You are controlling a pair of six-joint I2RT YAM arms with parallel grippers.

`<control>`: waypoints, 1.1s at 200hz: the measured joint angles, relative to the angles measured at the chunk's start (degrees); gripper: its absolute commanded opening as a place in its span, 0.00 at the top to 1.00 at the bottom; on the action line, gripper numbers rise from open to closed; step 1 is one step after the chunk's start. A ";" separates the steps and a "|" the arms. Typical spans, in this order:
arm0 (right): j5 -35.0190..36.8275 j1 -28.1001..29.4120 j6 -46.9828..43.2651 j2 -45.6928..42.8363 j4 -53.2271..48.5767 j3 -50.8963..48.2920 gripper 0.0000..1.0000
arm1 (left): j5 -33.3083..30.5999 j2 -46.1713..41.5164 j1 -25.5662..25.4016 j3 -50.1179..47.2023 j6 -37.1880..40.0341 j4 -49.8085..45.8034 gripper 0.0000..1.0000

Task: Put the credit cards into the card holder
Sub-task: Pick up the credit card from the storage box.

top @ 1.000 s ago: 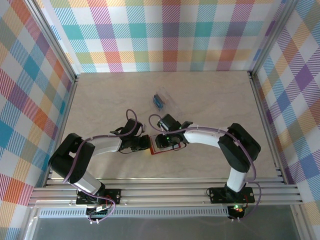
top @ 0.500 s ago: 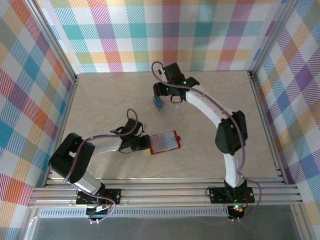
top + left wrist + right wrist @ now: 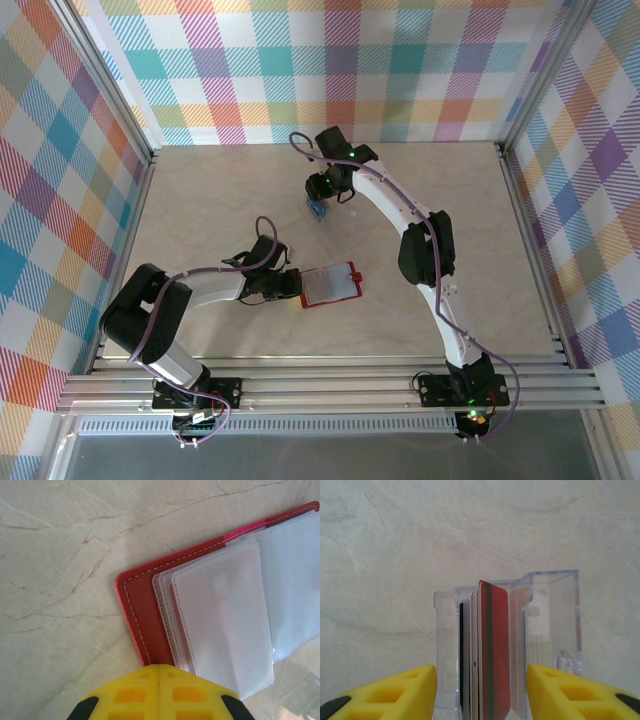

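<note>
Top camera: high behind the bases, looking down over the whole table (image 3: 200, 190). Left wrist: close above card holder (image 3: 140, 610). Right wrist: close above clear case (image 3: 555, 620). Both spots fall within top view.

Light: bright, even, diffuse, from overhead
Shadows: faint and soft beneath arms (image 3: 210, 290) on table (image 3: 200, 200)
Glare: mild sheen on wallet (image 3: 140, 610) sleeves
Focus: fingers (image 3: 385, 690) blurred at wrist views' near edge; case (image 3: 555, 605) crisp

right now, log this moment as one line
left end effector: shut, tip at edge of wallet | right end effector: open, straddling clear case | cards: standing in clear case | wallet: lying open
</note>
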 measured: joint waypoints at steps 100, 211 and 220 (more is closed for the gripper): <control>-5.46 -0.20 -0.70 2.27 -1.97 1.11 0.50 | 0.00 0.24 0.00 0.20 0.00 -0.02 1.00; -16.17 -3.02 0.96 2.12 -1.49 0.59 0.60 | 0.00 0.24 0.00 0.22 0.02 -0.07 1.00; -16.79 -3.23 1.16 2.05 -1.40 0.33 0.60 | 0.02 0.24 0.00 0.22 0.02 -0.07 1.00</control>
